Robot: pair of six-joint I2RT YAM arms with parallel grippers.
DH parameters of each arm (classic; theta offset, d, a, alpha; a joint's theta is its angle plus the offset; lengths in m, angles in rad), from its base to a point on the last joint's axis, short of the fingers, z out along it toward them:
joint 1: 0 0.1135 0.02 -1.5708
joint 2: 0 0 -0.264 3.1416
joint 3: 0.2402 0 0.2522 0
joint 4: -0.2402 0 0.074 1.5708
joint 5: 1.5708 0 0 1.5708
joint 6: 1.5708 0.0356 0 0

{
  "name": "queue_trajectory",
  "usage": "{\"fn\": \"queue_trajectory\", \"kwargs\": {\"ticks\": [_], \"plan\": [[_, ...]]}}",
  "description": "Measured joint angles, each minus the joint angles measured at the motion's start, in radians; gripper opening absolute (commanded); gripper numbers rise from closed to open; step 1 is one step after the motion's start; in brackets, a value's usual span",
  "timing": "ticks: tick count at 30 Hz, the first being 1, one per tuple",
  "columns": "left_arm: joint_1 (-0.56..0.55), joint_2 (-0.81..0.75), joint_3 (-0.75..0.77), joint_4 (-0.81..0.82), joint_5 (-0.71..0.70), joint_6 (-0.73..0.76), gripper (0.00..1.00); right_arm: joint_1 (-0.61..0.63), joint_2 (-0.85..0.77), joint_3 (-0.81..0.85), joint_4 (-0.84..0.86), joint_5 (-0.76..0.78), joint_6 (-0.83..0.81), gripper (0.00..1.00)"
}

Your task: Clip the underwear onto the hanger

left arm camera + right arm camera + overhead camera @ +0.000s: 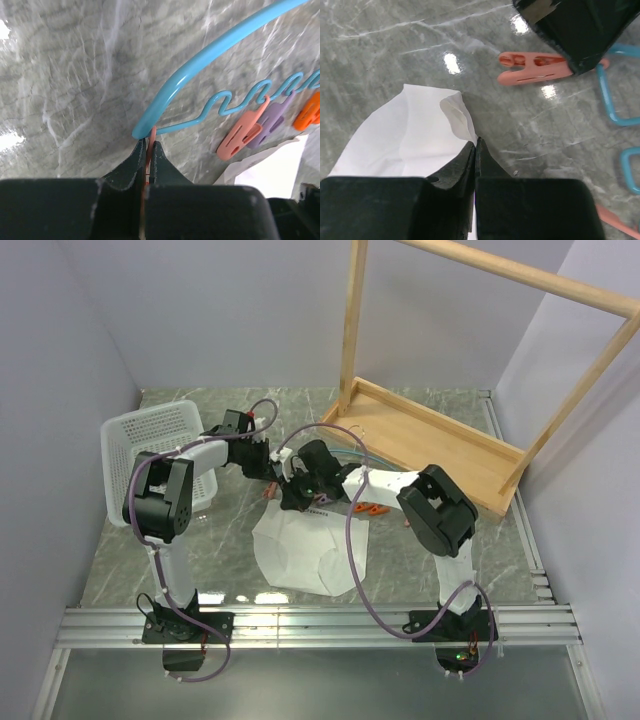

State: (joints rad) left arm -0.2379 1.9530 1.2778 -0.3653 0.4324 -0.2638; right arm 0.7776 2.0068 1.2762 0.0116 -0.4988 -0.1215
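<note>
In the left wrist view my left gripper (149,144) is shut on a thin orange-red clip (151,135), seen edge-on at the end of the teal-blue hanger (200,65). More clips (242,135) hang along the hanger's wavy bar. The right wrist view has that held clip (535,67) sticking out to the left from my left gripper. My right gripper (475,142) is shut on a folded-up edge of the white underwear (405,140). From above, the underwear (305,550) lies creased on the table in front of both grippers, which sit close together.
A white perforated basket (155,445) stands at the back left. The wooden rack frame (430,440) with its tray base fills the back right. Two orange clips (368,508) lie beside the right arm. Grey walls close in both sides.
</note>
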Motion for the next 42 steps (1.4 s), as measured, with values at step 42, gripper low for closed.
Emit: {"fn": "queue_trajectory", "kwargs": {"ticks": [42], "plan": [[0.043, -0.066, -0.113, 0.203, 0.05, -0.176, 0.0, -0.066, 0.159, 0.132, -0.114, -0.142, 0.481, 0.0]]}}
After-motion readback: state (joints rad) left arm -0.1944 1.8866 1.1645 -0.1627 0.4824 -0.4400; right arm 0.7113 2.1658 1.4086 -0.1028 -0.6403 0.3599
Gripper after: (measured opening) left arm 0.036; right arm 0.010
